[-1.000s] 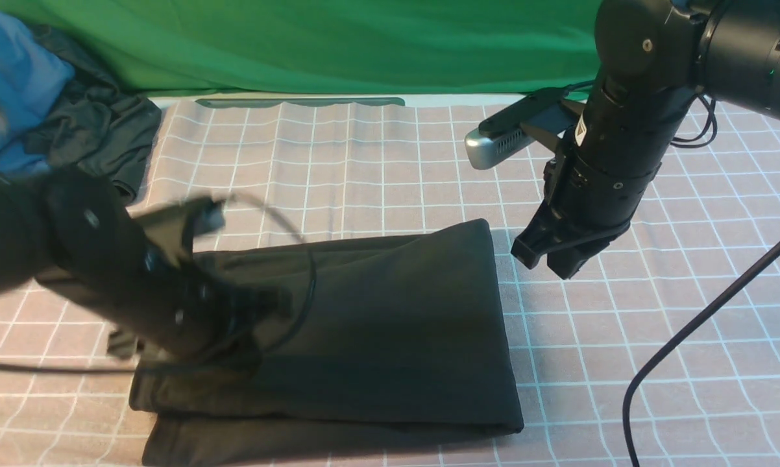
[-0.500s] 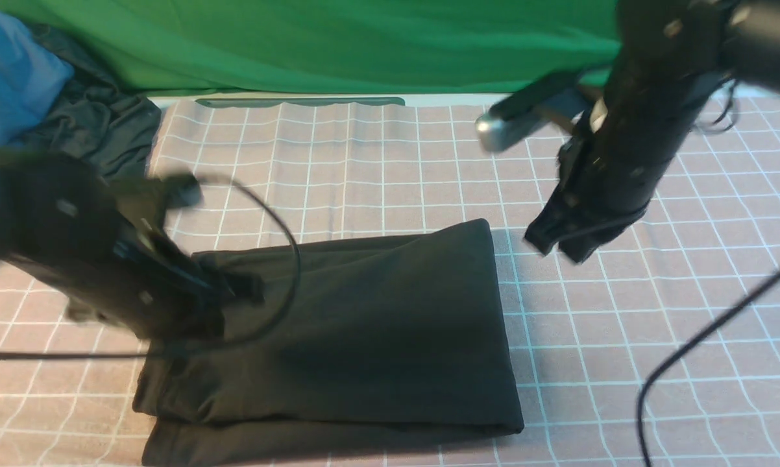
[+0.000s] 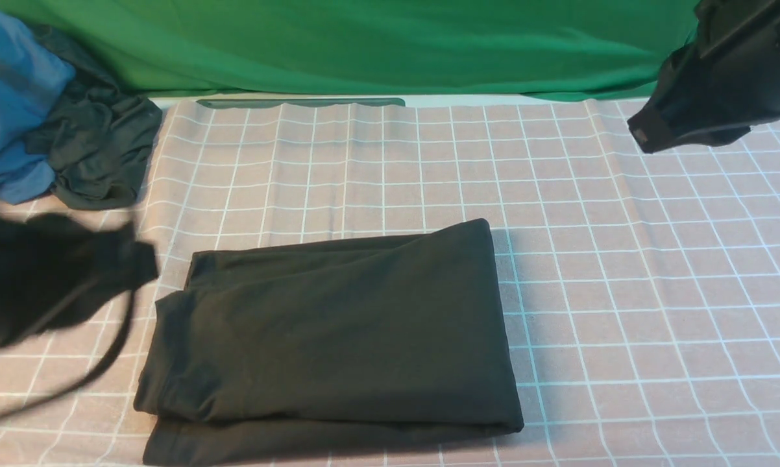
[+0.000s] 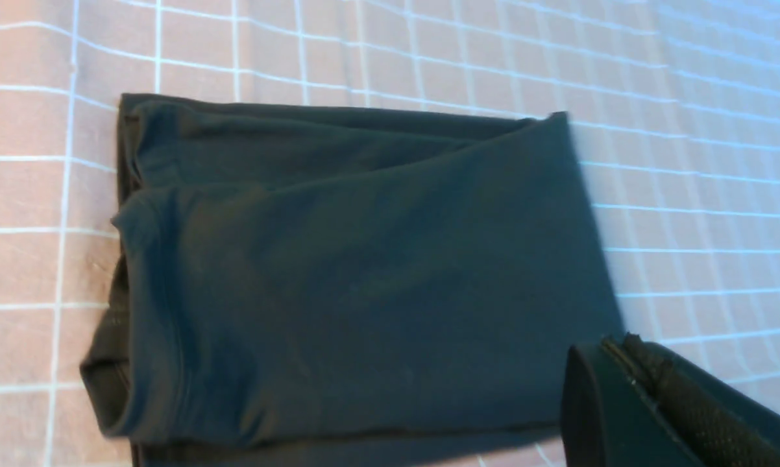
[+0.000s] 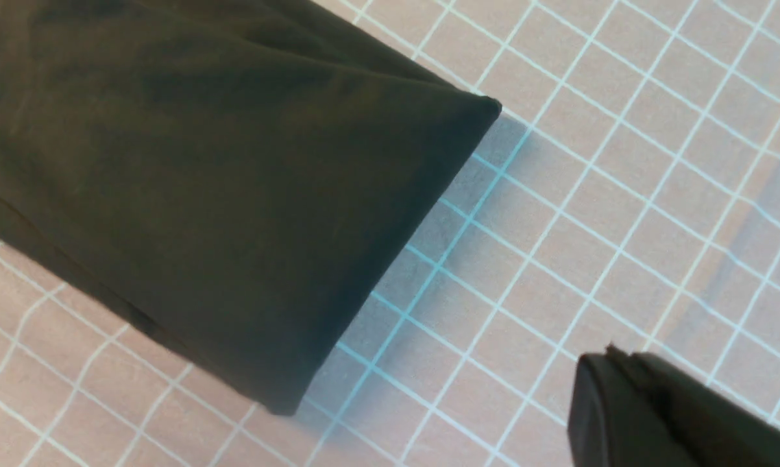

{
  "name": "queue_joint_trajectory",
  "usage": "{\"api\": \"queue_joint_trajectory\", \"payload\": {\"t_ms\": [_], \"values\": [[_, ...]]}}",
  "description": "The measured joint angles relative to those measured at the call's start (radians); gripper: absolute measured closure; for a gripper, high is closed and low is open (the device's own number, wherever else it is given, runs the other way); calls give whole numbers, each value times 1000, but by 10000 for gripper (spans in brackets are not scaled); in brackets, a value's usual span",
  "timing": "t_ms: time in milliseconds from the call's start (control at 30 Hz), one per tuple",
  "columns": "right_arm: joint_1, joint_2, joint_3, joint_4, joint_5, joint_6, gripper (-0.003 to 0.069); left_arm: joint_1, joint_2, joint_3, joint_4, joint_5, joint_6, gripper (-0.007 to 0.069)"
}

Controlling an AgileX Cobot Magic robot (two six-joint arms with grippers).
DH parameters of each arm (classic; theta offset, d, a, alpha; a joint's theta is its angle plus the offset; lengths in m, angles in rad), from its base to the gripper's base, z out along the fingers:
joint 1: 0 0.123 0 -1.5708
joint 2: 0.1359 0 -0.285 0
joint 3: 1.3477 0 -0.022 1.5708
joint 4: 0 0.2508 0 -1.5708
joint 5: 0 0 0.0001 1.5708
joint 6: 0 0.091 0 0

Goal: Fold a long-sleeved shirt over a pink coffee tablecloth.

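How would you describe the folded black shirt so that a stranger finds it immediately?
Start from the wide dusty-pink cloth with a white grid covering the table. Near its front middle lies the folded black cotton shirt, a flat, neat rectangle. The dark garment and blue garment at the far left are crumpled heaps.

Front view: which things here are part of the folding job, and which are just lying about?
Job:
- long-sleeved shirt, folded
- pink coffee tablecloth beneath it

Lying about:
- blue garment, far left corner
- dark garment beside it
- green cloth behind
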Motion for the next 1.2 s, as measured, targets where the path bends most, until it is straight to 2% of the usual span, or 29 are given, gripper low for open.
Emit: {"api": "queue_joint_trajectory", "payload": {"t_ms": [133,300,333,367,533,667,867,1000,1200], "values": [[0,40,0,0,-27,40,540,0,-142,84,0,14,-30,611],[0,154,0,5,-71,69,377,0,-267,188,0,21,-41,611],[0,160,0,0,-73,69,363,0,-270,192,0,21,-41,611],[0,211,0,0,-86,78,309,0,-292,221,0,25,-44,611],[0,372,0,0,-163,141,152,0,-304,263,0,35,-56,611],[0,473,0,5,-189,159,58,0,-306,271,0,36,-62,611],[0,562,0,48,-213,165,41,0,-307,271,0,33,-62,611],[0,607,0,164,-264,117,48,0,-307,271,0,6,-62,611],[0,652,0,191,-287,113,75,0,-307,271,0,-6,-62,611]]}}
